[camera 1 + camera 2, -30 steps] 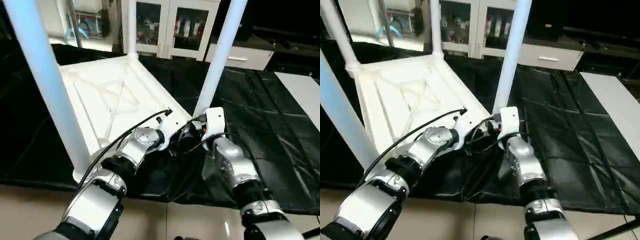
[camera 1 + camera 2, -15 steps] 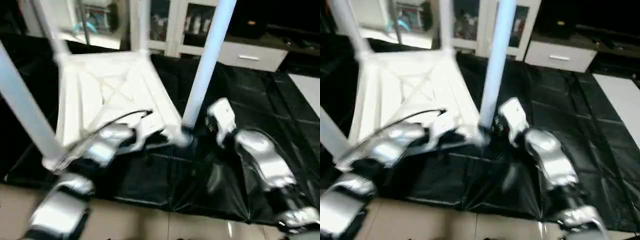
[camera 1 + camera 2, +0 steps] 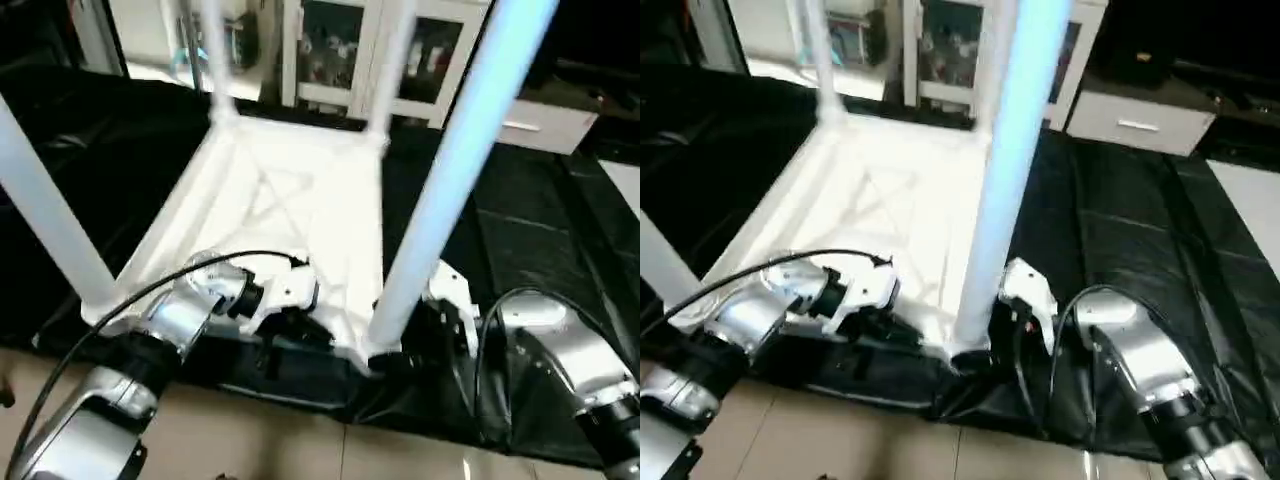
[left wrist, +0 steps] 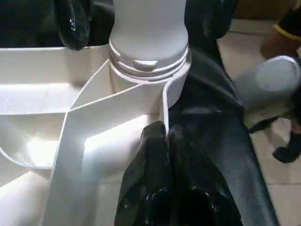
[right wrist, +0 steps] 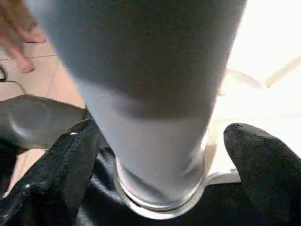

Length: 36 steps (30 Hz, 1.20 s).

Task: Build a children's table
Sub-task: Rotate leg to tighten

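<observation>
The children's table lies upside down on a black sheet, its white tabletop [image 3: 290, 200] showing the X-ribbed underside. Legs stand in the corner sockets: a near right leg [image 3: 450, 190], a near left leg [image 3: 50, 230] and two far legs [image 3: 215, 60]. My left gripper [image 4: 165, 141] is shut on the thin near rim wall, right beside the near right socket [image 4: 148, 66]. My right gripper [image 5: 162, 129] is open around the base of the near right leg [image 5: 146, 94], one black finger [image 5: 56, 179] on each side.
The black sheet [image 3: 520, 220] covers a work table under and to the right of the children's table. Beige tiles [image 3: 260, 440] run along its near edge. White cabinets with glass doors [image 3: 330, 50] stand behind. Part of a person [image 5: 14, 42] shows on the tiles.
The camera has swung, so the whole picture has shifted. My right gripper's fingers have spread apart around the leg's base. My left gripper stays at the rim.
</observation>
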### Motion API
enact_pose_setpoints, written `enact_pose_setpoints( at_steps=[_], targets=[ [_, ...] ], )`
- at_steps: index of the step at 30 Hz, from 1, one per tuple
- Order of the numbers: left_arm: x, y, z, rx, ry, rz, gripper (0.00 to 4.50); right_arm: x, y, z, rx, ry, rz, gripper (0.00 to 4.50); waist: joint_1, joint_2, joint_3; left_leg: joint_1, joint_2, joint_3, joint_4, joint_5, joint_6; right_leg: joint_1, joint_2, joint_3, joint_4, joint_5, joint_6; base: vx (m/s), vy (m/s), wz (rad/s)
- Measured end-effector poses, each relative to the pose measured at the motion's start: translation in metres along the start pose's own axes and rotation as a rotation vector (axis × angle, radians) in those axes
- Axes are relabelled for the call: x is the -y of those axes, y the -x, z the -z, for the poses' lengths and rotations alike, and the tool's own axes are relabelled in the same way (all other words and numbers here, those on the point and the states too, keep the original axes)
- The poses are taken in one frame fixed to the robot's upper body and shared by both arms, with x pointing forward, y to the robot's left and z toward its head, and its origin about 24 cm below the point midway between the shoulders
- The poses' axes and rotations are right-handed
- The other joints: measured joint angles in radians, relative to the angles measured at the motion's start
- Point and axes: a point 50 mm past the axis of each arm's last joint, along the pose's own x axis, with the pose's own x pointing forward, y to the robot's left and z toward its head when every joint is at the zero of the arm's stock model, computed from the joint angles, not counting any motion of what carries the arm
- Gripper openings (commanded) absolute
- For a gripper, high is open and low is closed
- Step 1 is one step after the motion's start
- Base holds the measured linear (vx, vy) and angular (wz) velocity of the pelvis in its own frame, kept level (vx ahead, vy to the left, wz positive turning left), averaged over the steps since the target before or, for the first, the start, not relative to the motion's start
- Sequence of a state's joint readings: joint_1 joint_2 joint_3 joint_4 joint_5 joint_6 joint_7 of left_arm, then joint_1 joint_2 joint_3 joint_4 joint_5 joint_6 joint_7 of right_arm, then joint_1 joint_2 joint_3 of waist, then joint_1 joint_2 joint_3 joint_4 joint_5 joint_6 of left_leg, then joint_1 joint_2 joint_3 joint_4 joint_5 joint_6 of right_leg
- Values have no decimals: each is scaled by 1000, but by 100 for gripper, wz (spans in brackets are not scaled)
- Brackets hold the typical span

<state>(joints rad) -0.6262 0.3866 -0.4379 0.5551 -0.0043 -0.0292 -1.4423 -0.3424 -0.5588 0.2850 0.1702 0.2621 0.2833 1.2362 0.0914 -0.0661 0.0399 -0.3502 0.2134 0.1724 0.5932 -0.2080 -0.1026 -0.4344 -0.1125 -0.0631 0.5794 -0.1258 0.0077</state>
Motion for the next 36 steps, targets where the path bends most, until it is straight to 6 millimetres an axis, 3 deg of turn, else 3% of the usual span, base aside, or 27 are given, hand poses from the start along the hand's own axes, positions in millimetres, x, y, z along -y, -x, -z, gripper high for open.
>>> enact_pose_setpoints(
  at_steps=[5,6,17,18,24,30,34,36],
  targets=[
    [0,0,0,-2,-1,4,0,-3,1,4,-43,0,-38,446,0,0,0,0,0,0,0,0,0,0,0,0,0,0,0,0,0,0],
    [0,0,0,-2,0,5,0,-3,2,5,-52,0,-48,420,0,0,0,0,0,0,0,0,0,0,0,0,0,0,0,0,0,0],
    [0,0,-2,-8,-5,3,0,-2,2,7,-64,-8,-53,358,0,-1,-1,0,0,0,1,0,0,0,0,0,0,-1,1,0,0,0],
    [0,0,-2,-8,-5,3,0,-2,1,7,-62,-10,-53,331,0,-1,-1,0,0,0,1,0,0,0,0,0,0,-1,1,0,0,0],
    [1,-1,-2,-8,-7,7,0,-1,2,8,-59,-16,-45,285,1,-1,-1,0,0,0,2,0,0,0,0,0,0,-1,1,0,0,0],
    [3,-1,1,0,0,-13,0,-1,0,10,-45,-13,-24,268,-1,-1,-1,0,0,0,2,0,0,3,0,0,0,-1,0,0,0,0],
    [-13,-2,5,-11,42,-211,0,16,-9,16,30,-88,218,265,-13,-3,-3,9,-2,-1,2,0,0,14,1,-1,-1,-4,5,-15,0,0],
    [-24,-8,4,-4,74,-334,0,27,-14,20,79,-158,379,263,-32,-3,-2,13,-4,-4,3,0,0,16,0,-2,-4,-5,7,-61,4,-2]
  ],
)
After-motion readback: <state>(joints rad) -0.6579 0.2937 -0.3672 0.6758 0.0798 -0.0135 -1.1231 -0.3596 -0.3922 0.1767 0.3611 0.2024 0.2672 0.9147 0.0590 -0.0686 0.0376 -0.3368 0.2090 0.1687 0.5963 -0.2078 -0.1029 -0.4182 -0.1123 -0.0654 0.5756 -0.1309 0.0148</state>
